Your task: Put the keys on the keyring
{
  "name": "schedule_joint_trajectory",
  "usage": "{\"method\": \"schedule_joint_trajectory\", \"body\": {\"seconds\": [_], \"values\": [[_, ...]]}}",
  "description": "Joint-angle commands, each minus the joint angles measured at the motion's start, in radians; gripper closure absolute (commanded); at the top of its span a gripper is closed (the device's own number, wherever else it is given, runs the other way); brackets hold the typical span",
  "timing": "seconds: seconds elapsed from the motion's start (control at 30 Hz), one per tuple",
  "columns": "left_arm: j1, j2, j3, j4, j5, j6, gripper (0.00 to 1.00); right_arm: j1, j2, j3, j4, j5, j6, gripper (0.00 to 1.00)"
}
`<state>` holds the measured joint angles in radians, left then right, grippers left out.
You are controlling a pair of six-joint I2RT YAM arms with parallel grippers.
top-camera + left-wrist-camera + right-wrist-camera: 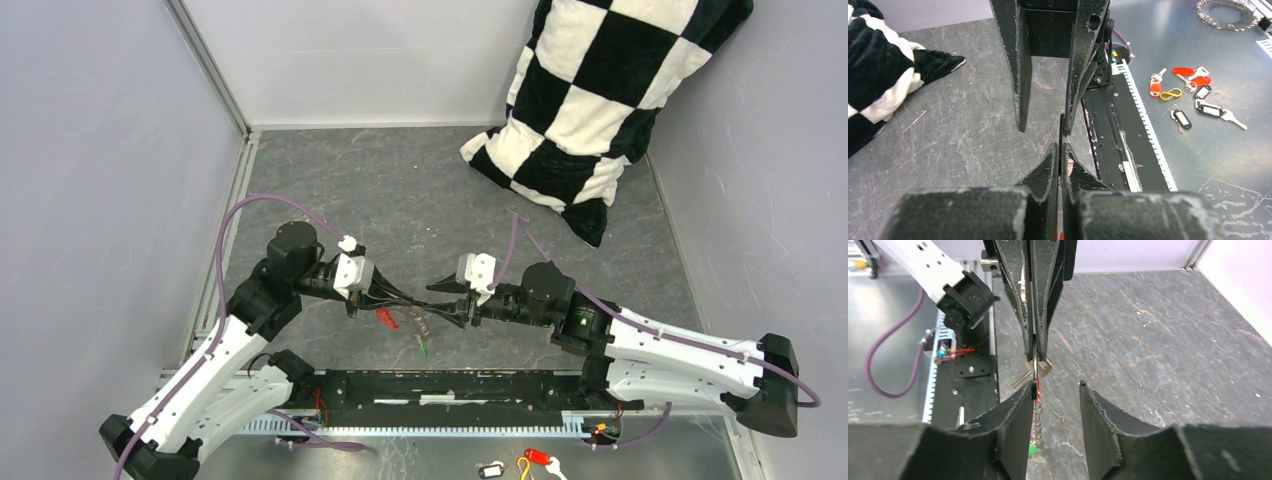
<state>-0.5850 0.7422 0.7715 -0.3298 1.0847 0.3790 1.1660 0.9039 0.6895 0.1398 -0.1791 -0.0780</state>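
The left claw (411, 304) and right claw (437, 300) meet tip to tip at the middle of the top view, high over the grey table (400, 190). The left claw's jaws are pressed together, with no gap showing in its own wrist view (1061, 149). They pinch a thin metal sliver at the top of the keyring (1037, 420), though I cannot tell if that sliver is ring wire or a key's edge. In the right wrist view the left claw (1036, 352) comes down from the top centre of the frame, and the bundle hangs from its tips. The metal key (1044, 367) sits just under the tips, the red key (1038, 387) below it, then the chain, and the green key (1031, 450) at the bottom edge. The right claw (1056, 387) stands about half apart and grips nothing. The inner face of its finger at frame left is right beside the chain, touching or nearly so, and its other finger is clear of it. From above, the red key (387, 318), metal key (421, 322) and green key (422, 347) show just below the meeting point. A checkered pillow (590, 90) fills the upper right, well apart. Spare tags (1188, 90) lie at the right of the left wrist view.
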Motion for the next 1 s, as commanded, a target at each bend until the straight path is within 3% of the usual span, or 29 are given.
{"method": "schedule_joint_trajectory", "body": {"seconds": [0.0,0.13,0.27,0.3,0.43,0.53,0.6,0.73,0.97], "values": [[-0.005,-0.018,0.026,0.069,0.026,-0.057,0.98,-0.028,-0.021,-0.035,0.173,-0.104,0.098,0.59],[-0.004,-0.026,0.023,0.091,0.023,-0.07,0.98,-0.05,-0.018,-0.057,0.212,-0.134,0.149,0.72],[-0.005,-0.03,0.022,0.083,0.019,-0.063,0.98,-0.06,-0.001,-0.035,0.195,-0.151,0.157,0.98],[-0.003,-0.03,0.021,0.077,0.019,-0.053,0.98,-0.06,0.003,-0.027,0.189,-0.151,0.156,1.0],[-0.004,-0.028,0.016,0.0,0.004,0.021,0.95,-0.065,0.026,0.047,0.088,-0.146,0.132,1.0],[-0.004,-0.004,0.034,-0.116,-0.04,0.121,0.6,-0.065,0.092,0.182,-0.155,-0.131,0.056,1.0],[-0.004,0.026,0.07,-0.193,-0.066,0.183,0.48,-0.065,0.129,0.26,-0.299,-0.112,0.015,1.0],[-0.005,0.059,0.141,-0.278,-0.075,0.257,0.47,-0.065,0.173,0.366,-0.461,-0.099,-0.044,1.0],[-0.005,0.072,0.185,-0.285,-0.069,0.243,0.55,-0.063,0.252,0.508,-0.628,-0.111,-0.11,1.0]]}}
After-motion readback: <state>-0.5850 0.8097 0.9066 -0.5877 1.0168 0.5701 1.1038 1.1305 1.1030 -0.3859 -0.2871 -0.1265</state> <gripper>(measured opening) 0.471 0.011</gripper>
